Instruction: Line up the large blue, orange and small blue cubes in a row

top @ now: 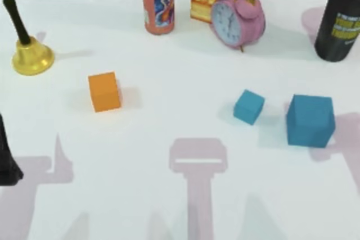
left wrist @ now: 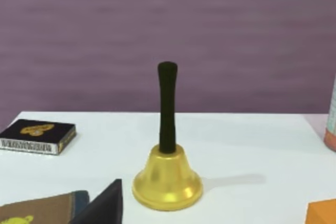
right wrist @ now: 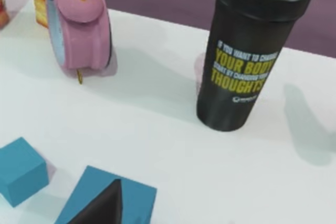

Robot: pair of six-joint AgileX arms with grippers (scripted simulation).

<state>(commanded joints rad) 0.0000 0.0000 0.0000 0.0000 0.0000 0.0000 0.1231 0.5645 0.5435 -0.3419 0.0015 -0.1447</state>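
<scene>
The orange cube (top: 104, 91) sits left of the table's middle; one of its corners shows in the left wrist view (left wrist: 323, 213). The small blue cube (top: 249, 106) (right wrist: 20, 170) lies right of the middle. The large blue cube (top: 310, 120) (right wrist: 134, 198) stands just to its right, a small gap between them. My left arm (top: 7, 164) is parked at the left edge. One dark fingertip (left wrist: 105, 205) of its open gripper shows, holding nothing. My right arm is outside the top view. One fingertip (right wrist: 105, 208) of its open gripper shows in front of the large blue cube.
Along the back stand a gold bell (top: 32, 54) (left wrist: 167, 182), a printed can (top: 157, 1), a cake-slice toy (top: 201, 4), a pink alarm clock (top: 236, 15) (right wrist: 81, 24) and a black shaker bottle (top: 339, 15) (right wrist: 247, 51). A dark box (left wrist: 38, 136) lies beyond the bell.
</scene>
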